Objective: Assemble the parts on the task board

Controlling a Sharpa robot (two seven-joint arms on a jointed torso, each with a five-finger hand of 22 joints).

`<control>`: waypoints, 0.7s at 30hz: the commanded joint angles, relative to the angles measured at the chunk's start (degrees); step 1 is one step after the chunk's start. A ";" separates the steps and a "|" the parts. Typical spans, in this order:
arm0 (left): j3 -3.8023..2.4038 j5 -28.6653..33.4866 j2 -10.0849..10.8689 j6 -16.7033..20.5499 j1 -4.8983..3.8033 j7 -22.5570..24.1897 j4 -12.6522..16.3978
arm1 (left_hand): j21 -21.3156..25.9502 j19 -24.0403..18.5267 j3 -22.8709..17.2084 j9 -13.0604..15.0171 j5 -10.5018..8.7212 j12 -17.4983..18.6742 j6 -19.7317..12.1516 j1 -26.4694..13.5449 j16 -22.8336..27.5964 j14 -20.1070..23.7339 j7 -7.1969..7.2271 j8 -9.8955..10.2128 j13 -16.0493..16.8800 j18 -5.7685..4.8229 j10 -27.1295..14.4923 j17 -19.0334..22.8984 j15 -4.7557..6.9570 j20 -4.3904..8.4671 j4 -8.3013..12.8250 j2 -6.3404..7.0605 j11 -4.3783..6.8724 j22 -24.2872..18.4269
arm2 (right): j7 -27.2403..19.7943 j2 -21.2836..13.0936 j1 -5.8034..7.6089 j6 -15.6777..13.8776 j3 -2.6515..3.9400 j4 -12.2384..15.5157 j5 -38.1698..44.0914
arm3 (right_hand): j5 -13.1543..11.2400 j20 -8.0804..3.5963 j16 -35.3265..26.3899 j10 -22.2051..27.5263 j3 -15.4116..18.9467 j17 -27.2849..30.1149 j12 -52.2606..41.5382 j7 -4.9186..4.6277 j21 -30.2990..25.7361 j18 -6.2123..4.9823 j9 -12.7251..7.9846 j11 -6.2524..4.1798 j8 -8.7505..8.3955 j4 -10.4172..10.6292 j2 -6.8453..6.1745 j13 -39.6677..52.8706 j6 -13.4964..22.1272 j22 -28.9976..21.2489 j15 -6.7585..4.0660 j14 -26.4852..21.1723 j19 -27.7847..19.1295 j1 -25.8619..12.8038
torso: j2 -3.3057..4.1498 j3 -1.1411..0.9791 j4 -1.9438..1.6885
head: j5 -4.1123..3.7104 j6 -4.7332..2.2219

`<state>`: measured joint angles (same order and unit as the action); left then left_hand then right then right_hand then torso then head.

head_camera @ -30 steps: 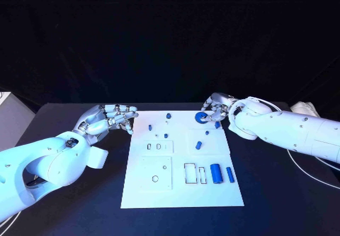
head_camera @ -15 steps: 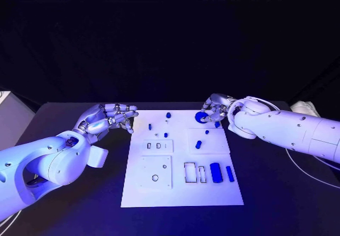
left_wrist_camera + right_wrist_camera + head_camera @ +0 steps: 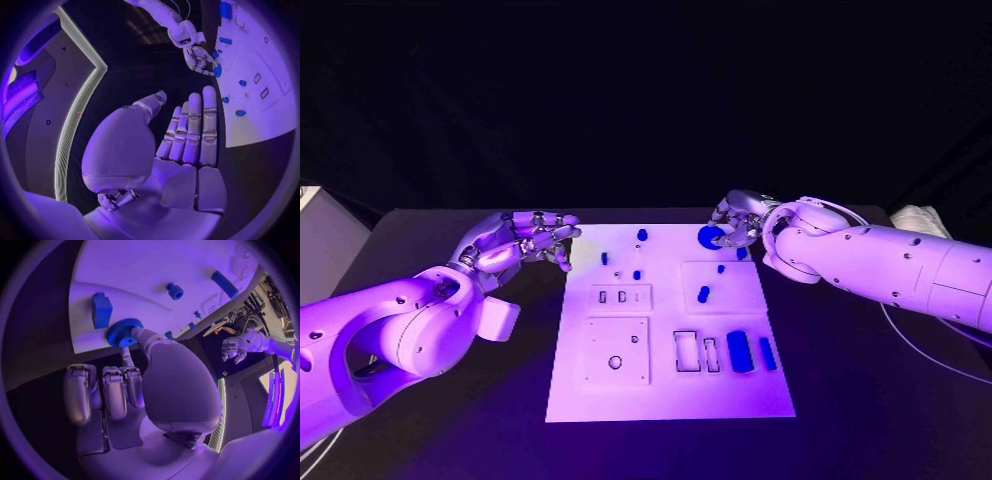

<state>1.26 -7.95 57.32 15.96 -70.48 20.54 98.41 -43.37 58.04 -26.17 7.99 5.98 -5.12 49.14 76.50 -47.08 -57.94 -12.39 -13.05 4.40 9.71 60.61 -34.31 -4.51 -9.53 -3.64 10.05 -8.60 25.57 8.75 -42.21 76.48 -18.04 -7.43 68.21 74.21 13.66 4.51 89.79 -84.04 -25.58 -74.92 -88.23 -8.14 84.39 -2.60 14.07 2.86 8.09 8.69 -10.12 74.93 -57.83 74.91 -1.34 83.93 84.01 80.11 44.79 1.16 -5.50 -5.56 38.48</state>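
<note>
Gear [image 3: 710,236] unmoved, right hand [image 3: 737,222] still pinching

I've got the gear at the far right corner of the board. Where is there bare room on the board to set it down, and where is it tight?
The task board is bare along its near edge, below the square plate and the two blue blocks. It is crowded at the far end: small blue parts stand between the left hand and the right hand, which grips the gear.
</note>
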 commanded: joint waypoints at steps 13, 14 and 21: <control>-0.04 0.17 -0.17 -0.95 -0.04 0.37 -0.11 | -0.55 -0.44 -0.30 0.07 -0.30 -0.26 -0.62 0.66 -0.44 0.43 0.04 0.40 0.07 0.77 -0.45 0.16 0.18 0.09 -0.15 -0.25 -0.04 0.25 | 1.48 -0.54 -0.19 -10.98 0.01 10.01 9.71 | -0.84 -0.44 0.20 -4.61 -1.83 -15.06 -0.16 1.24 0.42 0.93 6.65 -0.56 2.91 -0.66 -0.76 13.58 -2.39 9.04 -0.57 6.06 3.16 -1.01 | -0.07 0.09 -0.07 | 0.22 -0.35; -0.04 0.17 -0.17 -0.96 -0.04 0.36 -0.13 | -0.58 -0.46 -0.33 0.08 -0.30 -0.26 -0.62 0.71 -0.44 0.44 0.04 0.40 0.07 0.77 -0.46 0.17 0.18 0.10 -0.12 -0.24 -0.04 0.27 | 1.73 -0.33 -0.19 -11.28 0.03 10.68 10.49 | -0.84 -0.44 0.21 -4.63 -1.84 -15.08 -0.18 1.24 0.56 0.98 6.65 -0.56 2.92 -0.67 -0.76 13.60 -2.39 9.20 -0.57 6.07 3.24 -1.01 | -0.06 0.08 -0.06 | 0.26 -0.37; -0.04 0.17 -0.25 -1.02 -0.04 0.34 -0.09 | -0.58 -0.46 -0.33 0.08 -0.30 -0.26 -0.62 0.71 -0.44 0.44 0.04 0.40 0.07 0.77 -0.46 0.17 0.18 0.10 -0.12 -0.24 -0.04 0.27 | 2.56 2.92 -0.18 -11.62 0.05 11.87 13.57 | -1.26 -0.47 0.21 -4.66 -2.07 -15.08 -0.20 1.25 0.77 1.05 6.67 -0.61 2.98 -0.76 -1.02 13.62 -2.29 9.46 -0.60 6.07 3.36 -1.45 | 0.01 0.13 -0.11 | 0.37 -0.56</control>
<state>1.26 -7.94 57.21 15.95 -70.48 20.49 98.22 -43.65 58.04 -26.17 7.98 5.98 -5.12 48.73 76.73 -47.26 -57.74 -12.36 -12.83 4.40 9.71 60.61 -34.21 -4.31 -9.53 -3.64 9.82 -8.60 25.77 10.38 -39.56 76.30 -28.00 -7.42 80.07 84.03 12.75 4.51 89.79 -83.83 -27.25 -74.91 -88.22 -8.09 84.87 -2.60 13.83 2.66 8.12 7.98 -11.17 74.92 -57.91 74.95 -1.54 84.14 84.01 79.00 44.76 1.26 -5.58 -5.22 37.97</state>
